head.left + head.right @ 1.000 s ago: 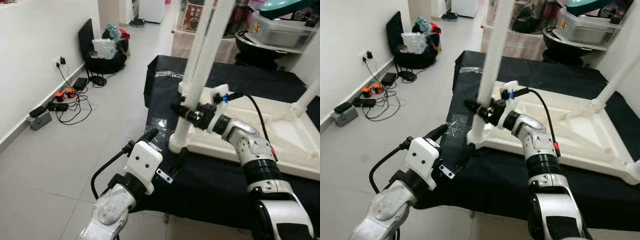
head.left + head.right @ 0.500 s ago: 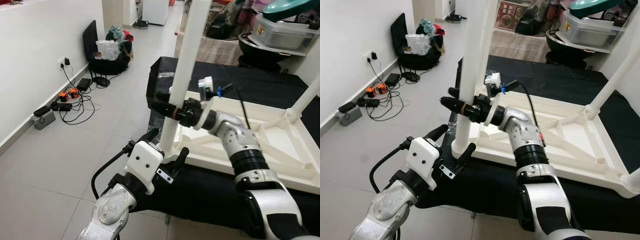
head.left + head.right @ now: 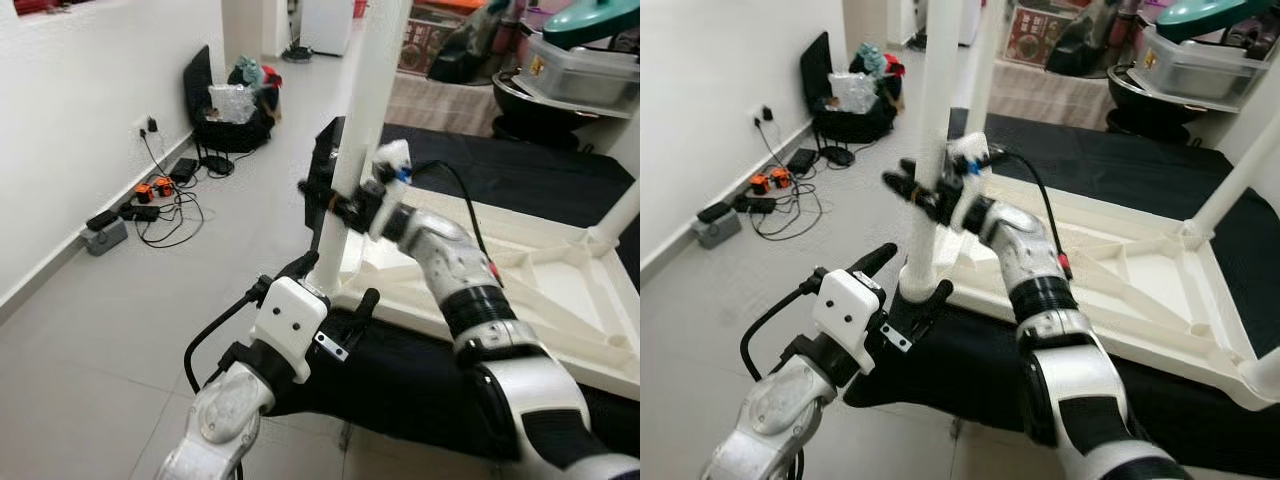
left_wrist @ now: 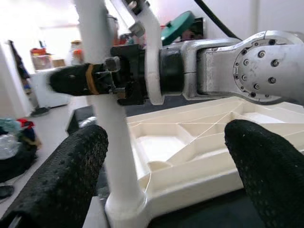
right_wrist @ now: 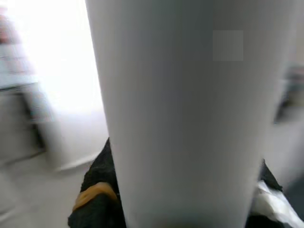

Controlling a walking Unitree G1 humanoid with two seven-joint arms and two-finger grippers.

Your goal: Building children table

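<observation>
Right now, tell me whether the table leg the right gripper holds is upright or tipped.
Upright. The white leg rises straight from the corner socket of the upturned tabletop, with the right gripper shut around it.

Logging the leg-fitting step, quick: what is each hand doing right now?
Left hand: open, its fingers short of the white table leg near its base, not gripping.
Right hand: closed on that leg higher up.

A smooth, faintly glossy white plastic is seen on the table leg [image 3: 352, 150] and the ribbed tabletop [image 3: 560, 285], matt black cloth beneath them [image 3: 400, 370], pebbled black rubber on the left gripper's fingers [image 4: 66, 175], and polished grey floor tiles [image 3: 120, 300].
</observation>
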